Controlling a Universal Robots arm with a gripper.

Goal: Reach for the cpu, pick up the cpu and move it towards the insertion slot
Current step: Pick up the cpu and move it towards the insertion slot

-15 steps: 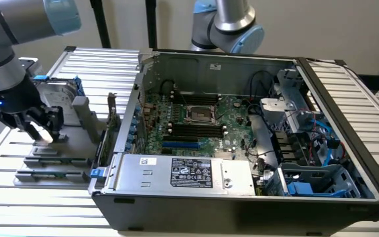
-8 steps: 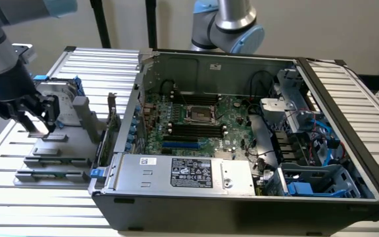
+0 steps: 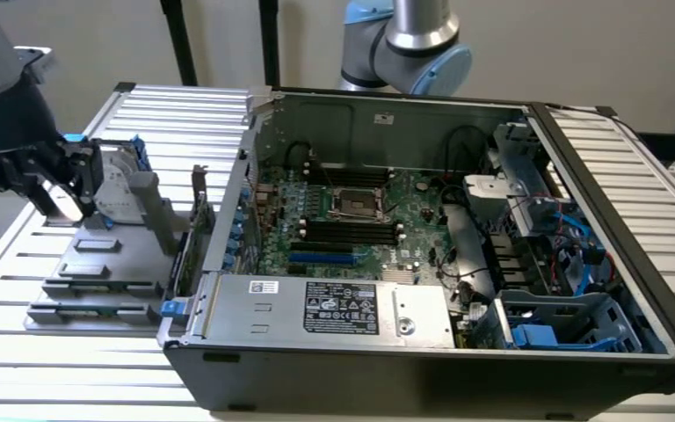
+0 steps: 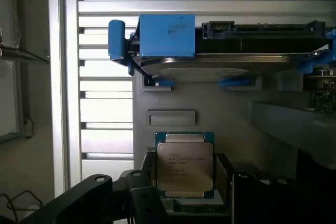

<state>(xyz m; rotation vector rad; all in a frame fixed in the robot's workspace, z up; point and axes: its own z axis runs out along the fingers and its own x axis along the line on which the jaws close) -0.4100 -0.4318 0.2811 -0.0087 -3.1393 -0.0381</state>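
**Obs: gripper at parts fixture, cpu between the fingers**

Ext. view: the black gripper point(image 3: 66, 204) is hanging at the exterior view's left. It is over a matte grey moulded fixture point(image 3: 97, 281), which is lying on a ribbed, pale slatted table point(image 3: 173, 110).

Wrist view: the fingers point(image 4: 144, 198) are standing well apart, one on each side of the cpu point(image 4: 185, 165). Their dark inner faces are meeting two opposite edges of the chip, so I am reading it as gripped. Cannot tell whether the chip is resting on the fixture or clear of it.

- **cpu:** flat square, brushed silvery lid w/ fine printed text, thin teal-green rim showing round it.
- **Beyond the cpu:** a shallow rectangular recess point(image 4: 172, 117) is showing in the fixture. Past that is the hard drive point(image 4: 220, 59), a big silver slab sitting in glossy blue plastic brackets point(image 4: 167, 35).

The insertion slot point(image 3: 355, 204) is a square socket w/ shiny metal frame and dark centre. It is sitting on the green motherboard point(image 3: 420, 198) inside the open black case point(image 3: 431, 387), well apart from gripper + cpu, toward the exterior view's right. Long black memory slots point(image 3: 350, 233) are flanking it. A blue card slot point(image 3: 320, 259) is lying nearer the labelled silver PSU box point(image 3: 337, 308).

Part of the arm point(image 3: 414, 40), grey w/ pale blue joint caps, is standing behind the case.
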